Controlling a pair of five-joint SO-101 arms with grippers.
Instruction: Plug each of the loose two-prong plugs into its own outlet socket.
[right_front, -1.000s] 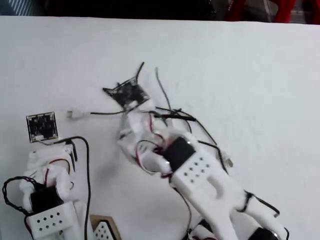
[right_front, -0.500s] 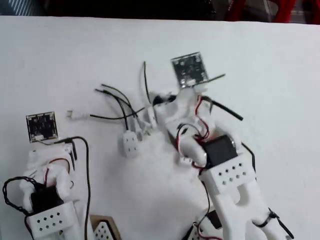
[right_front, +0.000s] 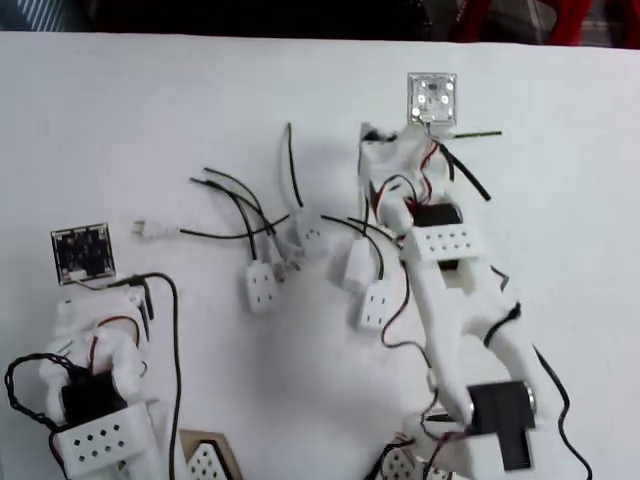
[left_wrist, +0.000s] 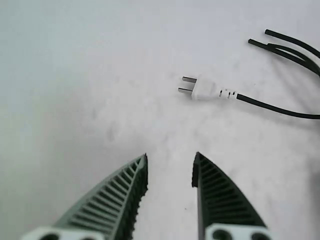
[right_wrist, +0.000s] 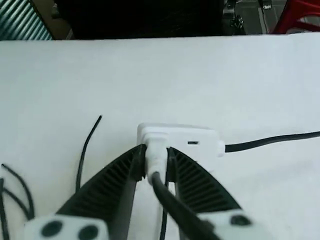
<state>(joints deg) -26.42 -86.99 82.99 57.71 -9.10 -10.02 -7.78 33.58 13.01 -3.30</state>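
My right gripper (right_wrist: 156, 150) is shut on a white two-prong plug (right_wrist: 153, 156) whose black cable runs back between the fingers. The plug's front is pressed against a white outlet socket (right_wrist: 190, 139); its prongs are hidden. In the high view the right arm (right_front: 440, 242) stretches to the far middle of the table. My left gripper (left_wrist: 170, 161) stands open over bare table, short of a loose white plug (left_wrist: 204, 88) that lies flat with its prongs showing. The same plug (right_front: 146, 229) lies just beyond the left arm (right_front: 95, 340).
Several white outlet sockets on black cables lie mid-table: one (right_front: 261, 285) at the left, one (right_front: 310, 232) behind it, two (right_front: 357, 262) (right_front: 375, 305) beside the right arm. Loose black cable ends (right_front: 225, 190) fan out at centre left. The table's far left is bare.
The right arm has swung from centre left to the far middle of the table, uncovering the sockets mid-table. The left arm has kept still.
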